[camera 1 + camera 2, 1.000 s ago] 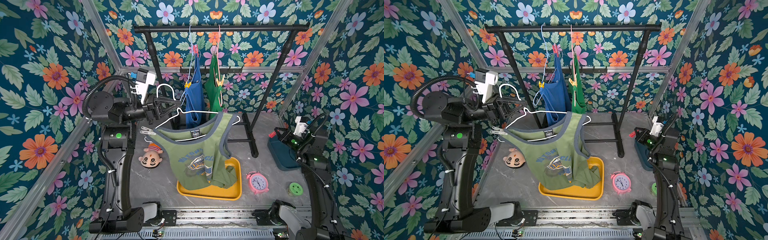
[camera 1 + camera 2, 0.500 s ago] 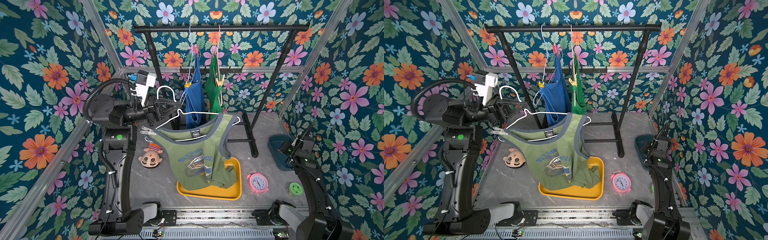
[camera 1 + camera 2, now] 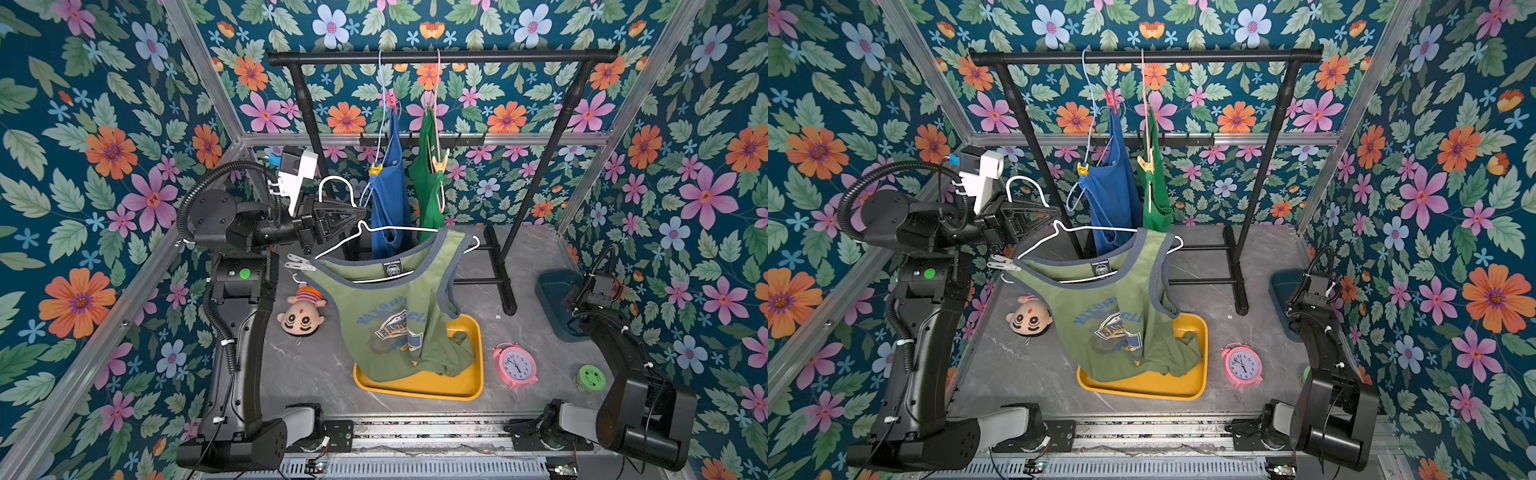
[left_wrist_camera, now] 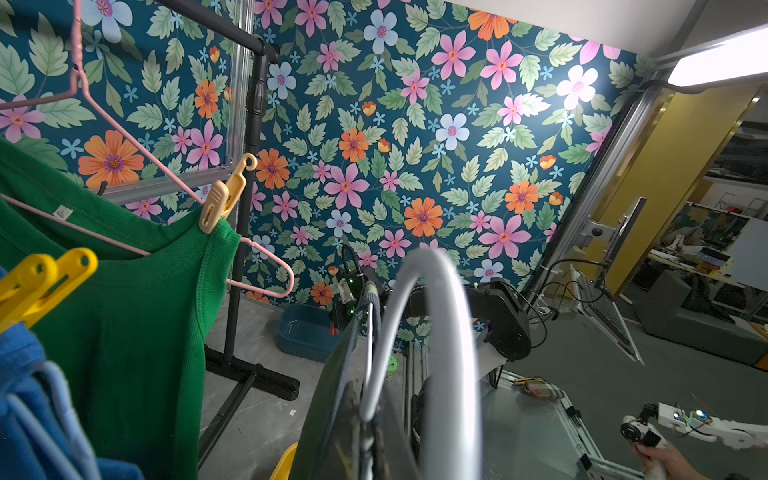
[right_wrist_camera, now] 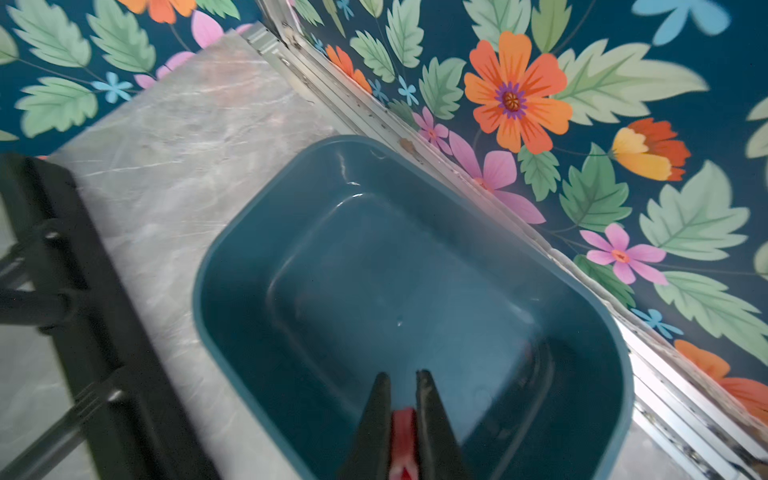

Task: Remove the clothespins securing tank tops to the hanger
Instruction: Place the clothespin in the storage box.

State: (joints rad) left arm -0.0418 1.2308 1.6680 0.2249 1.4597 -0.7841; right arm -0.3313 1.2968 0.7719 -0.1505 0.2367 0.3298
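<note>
My left gripper (image 3: pixel 360 214) is shut on the neck of a white hanger (image 3: pixel 399 229) that carries the olive tank top (image 3: pixel 386 316). A pale clothespin (image 3: pixel 298 262) clips its left strap to the wire. On the rack hang the blue tank top (image 3: pixel 390 199), with a red clothespin (image 3: pixel 390 98) and a yellow clothespin (image 3: pixel 375 169), and the green tank top (image 3: pixel 428 187) with a tan clothespin (image 4: pixel 222 195). My right gripper (image 5: pixel 402 376) is shut on a red clothespin (image 5: pixel 404 436) just above the teal bin (image 5: pixel 199 291).
The black rack (image 3: pixel 440 56) stands at the back, its foot (image 3: pixel 500 274) reaching toward the middle. A yellow tray (image 3: pixel 469 386) lies under the olive top's hem. A doll head (image 3: pixel 301 316), a pink clock (image 3: pixel 515 365) and a green disc (image 3: pixel 592 377) sit on the floor.
My right arm has come down from above the teal bin to just over its inside, still gripping the red clothespin. The left arm and hanger have hardly shifted.
</note>
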